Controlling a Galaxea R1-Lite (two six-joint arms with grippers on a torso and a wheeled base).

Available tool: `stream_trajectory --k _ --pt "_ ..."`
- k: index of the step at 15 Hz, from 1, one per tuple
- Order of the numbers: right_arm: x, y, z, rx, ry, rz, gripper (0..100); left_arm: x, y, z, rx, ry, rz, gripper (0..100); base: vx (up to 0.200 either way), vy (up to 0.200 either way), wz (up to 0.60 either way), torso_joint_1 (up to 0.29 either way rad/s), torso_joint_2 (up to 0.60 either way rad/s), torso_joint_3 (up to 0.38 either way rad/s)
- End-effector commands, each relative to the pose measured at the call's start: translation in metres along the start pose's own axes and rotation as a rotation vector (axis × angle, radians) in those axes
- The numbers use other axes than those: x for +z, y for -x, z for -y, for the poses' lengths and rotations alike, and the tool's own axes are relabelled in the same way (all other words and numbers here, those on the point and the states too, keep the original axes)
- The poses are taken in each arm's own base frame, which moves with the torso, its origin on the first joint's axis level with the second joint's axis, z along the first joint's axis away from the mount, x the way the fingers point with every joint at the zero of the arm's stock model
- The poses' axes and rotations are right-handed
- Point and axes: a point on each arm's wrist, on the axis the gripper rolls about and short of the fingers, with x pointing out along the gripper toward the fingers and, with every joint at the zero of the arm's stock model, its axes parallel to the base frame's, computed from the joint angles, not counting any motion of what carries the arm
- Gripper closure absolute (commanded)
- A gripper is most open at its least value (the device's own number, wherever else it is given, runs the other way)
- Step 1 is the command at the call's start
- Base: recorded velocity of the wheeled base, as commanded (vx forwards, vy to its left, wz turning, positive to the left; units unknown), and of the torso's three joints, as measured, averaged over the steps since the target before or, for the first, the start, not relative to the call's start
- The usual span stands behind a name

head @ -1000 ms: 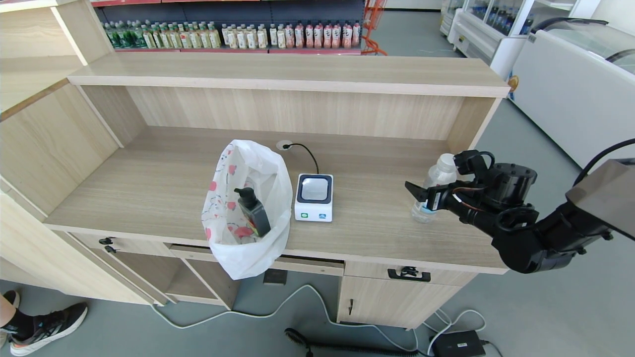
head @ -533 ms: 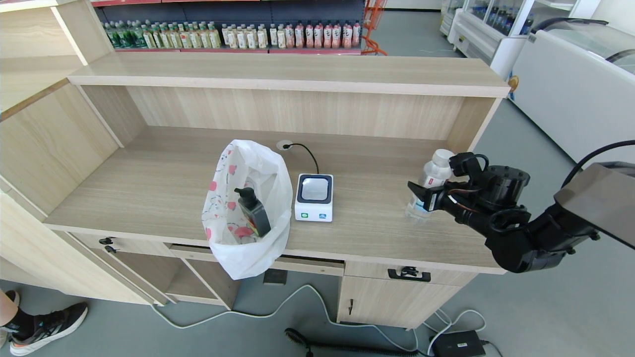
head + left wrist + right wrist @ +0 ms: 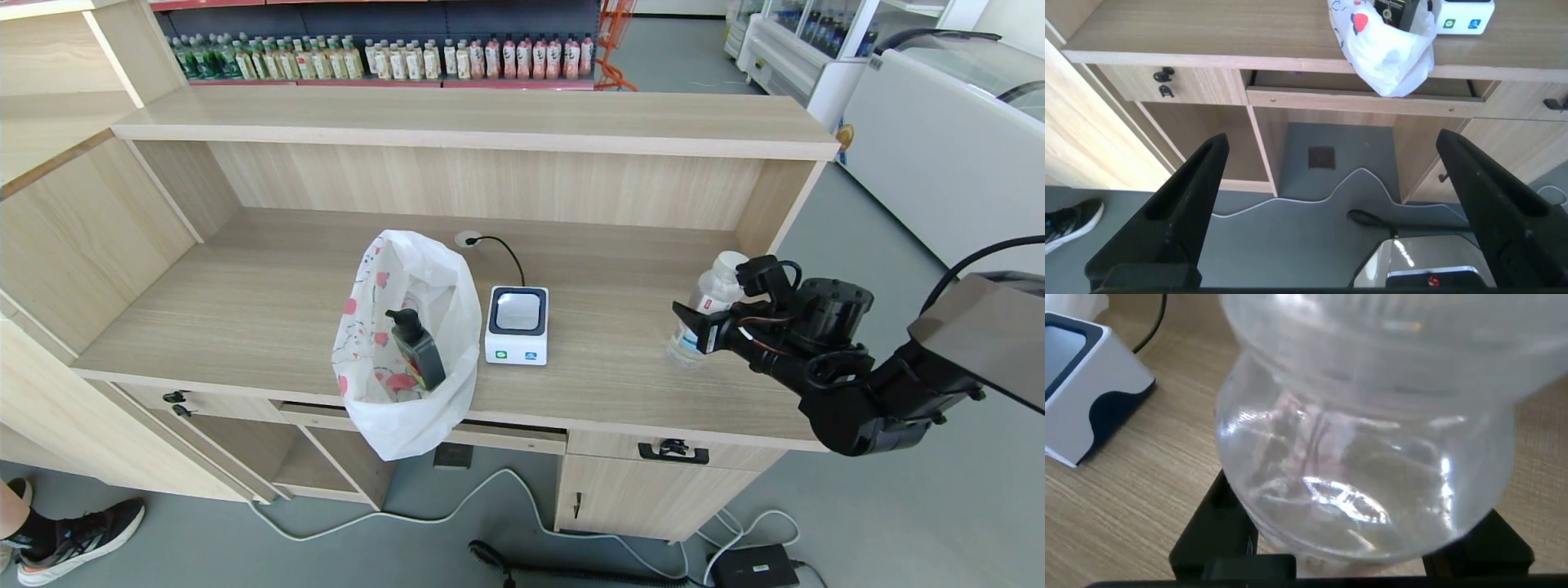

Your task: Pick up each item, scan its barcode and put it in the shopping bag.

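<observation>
One bottle in right hand

The right arm, at the right of the head view, is wearing glossy black rounded shells with a drum-shaped joint, and a flat grey panel is covering its upper section. A thick black cable is arching above it, while thin red and white wires are running toward the black right claw. The left claw is showing two broad, matte black, wedge-shaped fingers.
</observation>
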Motion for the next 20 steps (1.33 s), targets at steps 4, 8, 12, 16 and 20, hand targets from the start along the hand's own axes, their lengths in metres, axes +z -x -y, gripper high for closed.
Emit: stream_trajectory --k 4,8,12,16,20 --pt "0.060 0.020 0.011 -0.021 -0.110 0.080 100 0.000 0.000 0.000 0.000 0.000 0.001 0 0.000 0.000 0.00 0.000 0.00 0.000" --pt "0.166 0.083 0.000 0.212 -0.397 0.019 100 0.000 0.000 0.000 0.000 0.000 -0.001 0 0.000 0.000 0.00 0.000 0.00 0.000" --pt "0.200 0.120 -0.026 0.537 -0.413 0.032 100 0.000 0.000 0.000 0.000 0.000 0.001 0 0.000 0.000 0.00 0.000 0.00 0.000" --pt "0.241 0.156 -0.059 0.874 -0.438 0.054 100 0.000 0.000 0.000 0.000 0.000 -0.001 0 0.000 0.000 0.00 0.000 0.00 0.000" --pt "0.253 0.192 -0.078 1.091 -0.455 0.008 100 0.000 0.000 0.000 0.000 0.000 0.001 0 0.000 0.000 0.00 0.000 0.00 0.000"
